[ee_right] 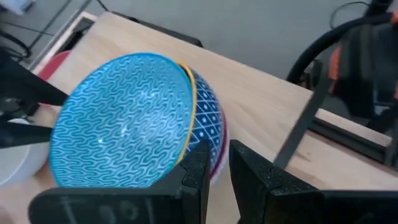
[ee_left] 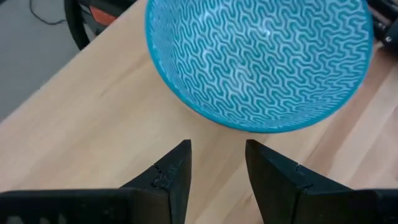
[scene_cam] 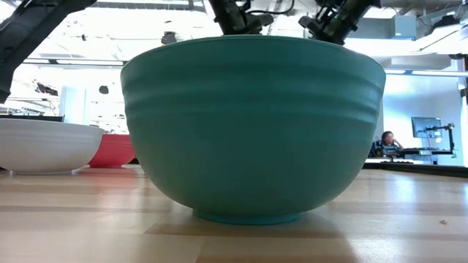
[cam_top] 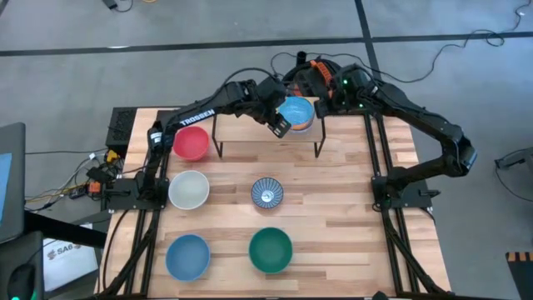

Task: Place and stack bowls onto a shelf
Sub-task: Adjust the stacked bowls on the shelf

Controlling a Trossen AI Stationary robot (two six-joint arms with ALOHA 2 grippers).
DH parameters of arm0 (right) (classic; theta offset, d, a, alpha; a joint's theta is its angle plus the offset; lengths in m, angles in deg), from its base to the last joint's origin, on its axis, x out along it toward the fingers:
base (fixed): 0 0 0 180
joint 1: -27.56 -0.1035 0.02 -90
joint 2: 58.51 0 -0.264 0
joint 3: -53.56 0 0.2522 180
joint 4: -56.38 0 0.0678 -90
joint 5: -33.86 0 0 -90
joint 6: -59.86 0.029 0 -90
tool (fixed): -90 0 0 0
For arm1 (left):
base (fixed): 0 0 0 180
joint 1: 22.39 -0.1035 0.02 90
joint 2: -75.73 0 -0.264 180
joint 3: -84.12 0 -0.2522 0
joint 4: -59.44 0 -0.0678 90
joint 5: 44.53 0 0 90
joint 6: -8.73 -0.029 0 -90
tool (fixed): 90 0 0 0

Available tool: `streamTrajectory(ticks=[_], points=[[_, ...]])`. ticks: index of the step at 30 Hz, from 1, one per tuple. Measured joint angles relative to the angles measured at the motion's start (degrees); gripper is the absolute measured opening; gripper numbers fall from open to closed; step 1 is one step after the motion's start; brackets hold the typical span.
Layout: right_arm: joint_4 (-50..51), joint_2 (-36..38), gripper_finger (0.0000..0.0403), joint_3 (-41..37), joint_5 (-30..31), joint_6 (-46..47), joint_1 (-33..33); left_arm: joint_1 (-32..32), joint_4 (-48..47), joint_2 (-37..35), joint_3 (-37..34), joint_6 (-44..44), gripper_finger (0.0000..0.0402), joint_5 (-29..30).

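On the shelf point(cam_top: 250, 127) at the table's far middle stands a stack of bowls point(cam_top: 297, 115). Its top bowl, light blue with a wavy pattern point(ee_right: 121, 121), lies tilted toward my left gripper. Under it show a yellow rim point(ee_right: 191, 99), a blue-white diamond bowl point(ee_right: 208, 115) and a pink one point(ee_right: 217, 155). My left gripper point(ee_left: 217, 163) hovers open just short of the top bowl point(ee_left: 261, 59), with nothing between its fingers. My right gripper point(ee_right: 217, 163) is at the stack's other side, its fingers a narrow gap apart. My right gripper has one finger point(ee_right: 198, 163) right beside the outer wall of the stack's lower bowls point(ee_right: 214, 149), coming slanting down from the far right. Whether it touches them I cannot tell. My left gripper touches nothing.
On the table nearer than the shelf stand a red bowl point(cam_top: 191, 142), a white bowl point(cam_top: 189, 189), a blue-white striped bowl point(cam_top: 267, 192), a light blue bowl point(cam_top: 187, 255) and a green bowl point(cam_top: 271, 249). The shelf's black legs point(cam_top: 219, 143) stand beside the red bowl.
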Motion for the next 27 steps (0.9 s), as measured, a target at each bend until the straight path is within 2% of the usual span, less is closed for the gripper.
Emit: streamTrajectory(ticks=[4,13,21,27], points=[[-0.93,-1.21,0.0087,0.04,-2.1,-1.29,-0.06,0.16,0.68,-0.26,0.11,0.08,0.0134,0.37],[-0.12,-3.06,0.0087,0.04,-2.1,-1.59,-0.63,0.13,1.1,-0.31,-1.83,1.52,0.0134,2.4],[1.8,-3.1,0.0087,0.04,-2.04,-2.47,-0.42,0.13,0.36,-0.13,-5.35,3.15,0.0134,-0.6],[2.69,-3.1,0.0087,0.04,-1.53,-2.62,-0.42,1.45,0.5,-2.61,-3.04,2.97,0.0134,3.81]])
